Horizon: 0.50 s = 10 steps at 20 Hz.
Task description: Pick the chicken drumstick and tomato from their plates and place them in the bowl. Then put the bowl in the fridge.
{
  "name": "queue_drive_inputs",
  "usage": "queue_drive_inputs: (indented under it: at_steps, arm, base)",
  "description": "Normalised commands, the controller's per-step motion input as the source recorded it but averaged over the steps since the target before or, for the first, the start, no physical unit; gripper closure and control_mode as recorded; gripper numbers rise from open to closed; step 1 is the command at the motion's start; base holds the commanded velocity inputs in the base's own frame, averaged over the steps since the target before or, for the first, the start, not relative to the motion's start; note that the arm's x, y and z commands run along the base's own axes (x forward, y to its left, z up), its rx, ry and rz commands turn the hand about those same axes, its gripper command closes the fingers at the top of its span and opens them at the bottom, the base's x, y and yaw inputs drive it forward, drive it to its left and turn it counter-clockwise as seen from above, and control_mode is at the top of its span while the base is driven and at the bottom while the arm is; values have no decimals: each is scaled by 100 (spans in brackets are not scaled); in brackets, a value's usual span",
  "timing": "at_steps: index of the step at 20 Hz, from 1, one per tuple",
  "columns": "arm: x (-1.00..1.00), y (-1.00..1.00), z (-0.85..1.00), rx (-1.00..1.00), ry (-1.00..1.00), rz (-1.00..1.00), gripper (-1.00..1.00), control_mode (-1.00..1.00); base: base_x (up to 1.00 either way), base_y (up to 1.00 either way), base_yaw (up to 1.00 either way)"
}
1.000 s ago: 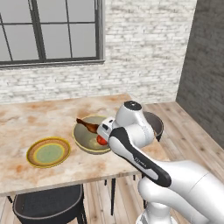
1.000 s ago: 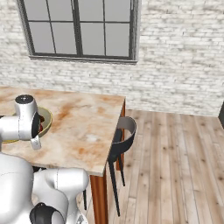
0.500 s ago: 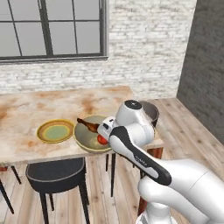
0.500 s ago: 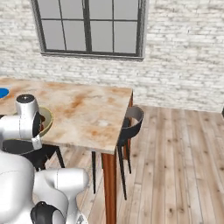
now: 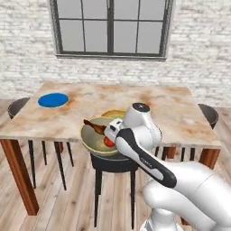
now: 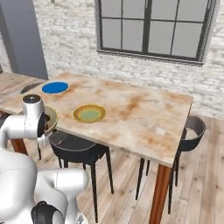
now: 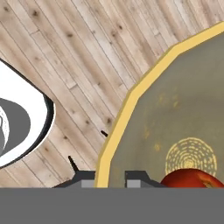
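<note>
The olive-tan bowl (image 5: pixel 92 140) hangs in the air just off the table's near edge, above a black stool. My gripper (image 5: pixel 112 131) is shut on its right rim. In the hand view the gripper (image 7: pixel 110 178) pinches the yellow rim of the bowl (image 7: pixel 175 105), with wooden floor below. The dark chicken drumstick (image 5: pixel 94 126) leans over the bowl's far rim. The red tomato (image 5: pixel 108 141) (image 7: pixel 192 178) lies inside. The blue plate (image 5: pixel 53 99) (image 6: pixel 55 87) and the yellow-rimmed plate (image 6: pixel 89 113) lie bare on the table. I cannot tell whether the tall grey surface (image 6: pixel 24 39) at far left is the fridge.
The wooden table (image 5: pixel 176 113) stands under a brick wall with a window. A black stool (image 5: pixel 113 163) is right under the bowl, and more dark chairs (image 6: pixel 192 129) are at the table's ends. Open plank floor (image 6: pixel 197 192) lies to the right.
The whole scene has shifted as the base turned, bringing the blue plate into view. The bowl stays in my shut gripper and has come off the tabletop to hang over the stool.
</note>
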Motion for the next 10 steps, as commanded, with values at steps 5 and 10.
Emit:
queue_drive_inputs:
  at_steps: [5, 10]
  arm:
    - [0, 0, 0, 0, 0, 0, 100, 100]
    - [0, 0, 0, 0, 0, 0, 100, 100]
  base:
    - [-26, 42, 80]
    - [-25, 43, 77]
